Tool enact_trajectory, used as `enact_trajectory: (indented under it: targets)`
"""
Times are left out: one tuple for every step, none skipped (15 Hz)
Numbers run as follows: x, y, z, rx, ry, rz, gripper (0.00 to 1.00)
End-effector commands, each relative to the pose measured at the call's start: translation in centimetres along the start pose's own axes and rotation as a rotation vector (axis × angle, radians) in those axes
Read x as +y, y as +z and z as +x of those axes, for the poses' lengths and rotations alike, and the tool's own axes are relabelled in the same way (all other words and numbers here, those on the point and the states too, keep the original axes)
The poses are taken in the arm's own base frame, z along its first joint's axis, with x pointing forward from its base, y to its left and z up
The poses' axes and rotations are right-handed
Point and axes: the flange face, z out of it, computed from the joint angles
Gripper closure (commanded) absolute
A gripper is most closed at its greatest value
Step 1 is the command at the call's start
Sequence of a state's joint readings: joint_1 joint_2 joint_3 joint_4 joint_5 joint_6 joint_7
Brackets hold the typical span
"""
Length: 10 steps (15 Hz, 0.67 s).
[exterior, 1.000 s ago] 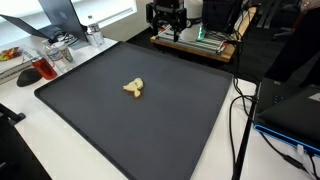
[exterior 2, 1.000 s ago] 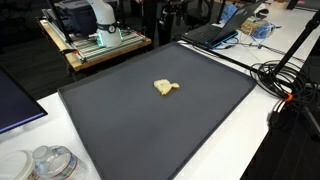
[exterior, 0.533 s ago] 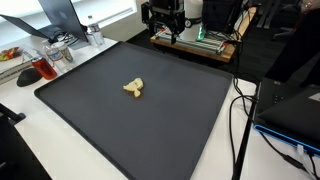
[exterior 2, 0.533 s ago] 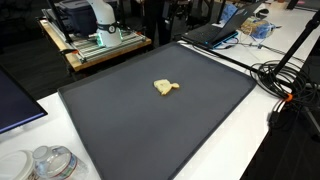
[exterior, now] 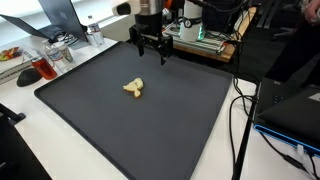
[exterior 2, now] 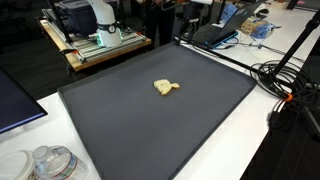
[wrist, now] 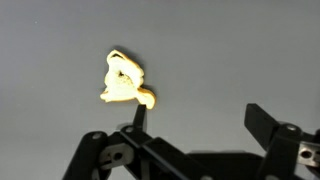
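On the mat, the yellow lump lies diagonally in the wrist view, stub toward the spread end effector.

Both exterior views face mat obliquely, opposite sides; wrist view close overhead.

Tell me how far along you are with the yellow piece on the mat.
Done: nothing yet. The yellow piece lies alone on the mat, untouched. In hand: the gripper hovers open above the mat's far edge, and the wrist view shows the piece ahead of it, apart from it. Left: probably closing the gap and grasping the piece.
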<state>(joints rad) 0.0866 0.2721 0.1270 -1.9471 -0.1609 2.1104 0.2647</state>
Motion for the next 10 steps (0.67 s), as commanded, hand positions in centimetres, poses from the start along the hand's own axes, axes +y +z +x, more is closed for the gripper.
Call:
enact_trajectory:
  targets:
    - [0.9, 2.3, 3.4, 0.001, -0.067, 0.003, 0.0]
    - [1.3, 2.9, 3.9, 0.009, -0.092, 0.01, 0.0]
    - [1.7, 3.6, 4.4, 0.013, -0.109, 0.017, 0.0]
    - [2.1, 4.4, 4.8, 0.012, -0.117, 0.031, 0.0]
    - [2.4, 5.1, 5.1, 0.018, -0.129, 0.041, 0.0]
    - [2.5, 5.8, 5.4, 0.022, -0.145, 0.049, 0.0]
    - [2.7, 6.6, 5.6, 0.026, -0.16, 0.048, 0.0]
    - [2.8, 7.5, 5.9, 0.027, -0.169, 0.048, 0.0]
    - [3.0, 8.3, 6.1, 0.023, -0.172, 0.045, 0.0]
    - [3.1, 9.3, 6.1, 0.002, -0.162, 0.042, 0.0]
